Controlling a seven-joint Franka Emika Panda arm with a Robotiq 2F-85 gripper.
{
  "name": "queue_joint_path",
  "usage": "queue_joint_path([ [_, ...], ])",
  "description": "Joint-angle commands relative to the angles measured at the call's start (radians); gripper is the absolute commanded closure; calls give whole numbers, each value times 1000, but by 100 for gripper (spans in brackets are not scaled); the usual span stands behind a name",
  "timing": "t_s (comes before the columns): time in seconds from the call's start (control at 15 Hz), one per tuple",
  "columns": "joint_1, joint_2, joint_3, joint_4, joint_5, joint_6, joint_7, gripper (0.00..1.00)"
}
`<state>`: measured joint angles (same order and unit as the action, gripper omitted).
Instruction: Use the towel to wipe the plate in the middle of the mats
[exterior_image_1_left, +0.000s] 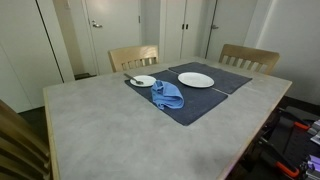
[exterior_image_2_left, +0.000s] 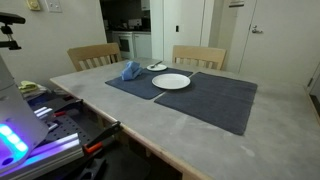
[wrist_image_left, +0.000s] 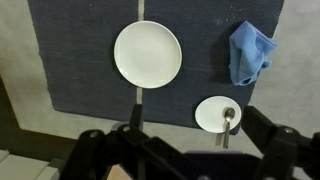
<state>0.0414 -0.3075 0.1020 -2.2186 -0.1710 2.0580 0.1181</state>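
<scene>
Opening step: end effector hovers high, jaws wide and empty. The towel lies bunched on the mats near the plate (not touching). Next: descend and pinch it.

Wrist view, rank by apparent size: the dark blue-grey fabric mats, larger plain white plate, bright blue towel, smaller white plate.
1. dark blue-grey fabric mats
2. larger plain round white plate
3. bright blue cloth towel, bunched
4. smaller round white plate; nearly matches the towel, so that order is unsure
</scene>
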Motion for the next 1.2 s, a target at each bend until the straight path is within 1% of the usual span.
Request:
queue_joint_path([
  [0.0, 18, 104, -2, 76, 53, 16, -9, 0],
  [0.2, 32, 171, 2, 113, 88, 49, -12, 0],
  [0.53, 61, 298, 11, 194, 114, 72, -21, 0],
  [0.87, 85, 403, 21, 263, 134, 63, -33, 0],
  [1.13, 97, 459, 27, 278, 147, 46, -55, 0],
])
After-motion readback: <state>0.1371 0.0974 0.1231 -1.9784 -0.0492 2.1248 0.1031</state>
